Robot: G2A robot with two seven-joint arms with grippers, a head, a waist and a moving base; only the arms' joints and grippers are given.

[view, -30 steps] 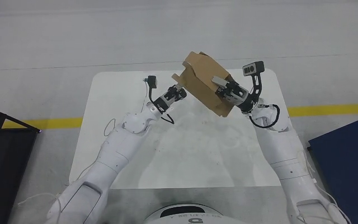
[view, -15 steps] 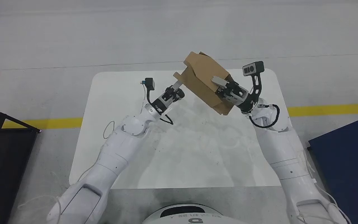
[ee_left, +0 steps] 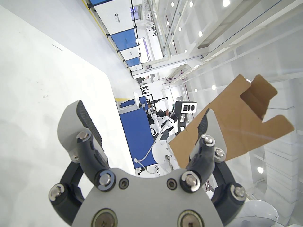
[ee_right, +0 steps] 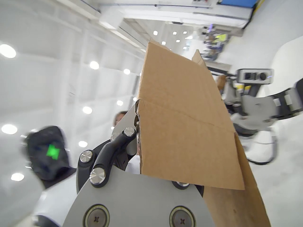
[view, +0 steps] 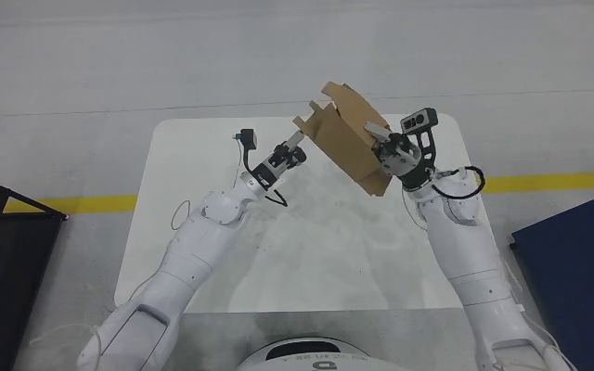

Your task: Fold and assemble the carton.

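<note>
Overhead, the carton (view: 348,139) hangs tilted in the air above the far right part of the tabletop (view: 278,260), partly opened, with notched flaps at its left end. The right claw (view: 382,144) pinches the carton's right-hand edge. The left claw (view: 299,148) is spread wide just beside the flaps; whether a finger touches them cannot be told.
</note>
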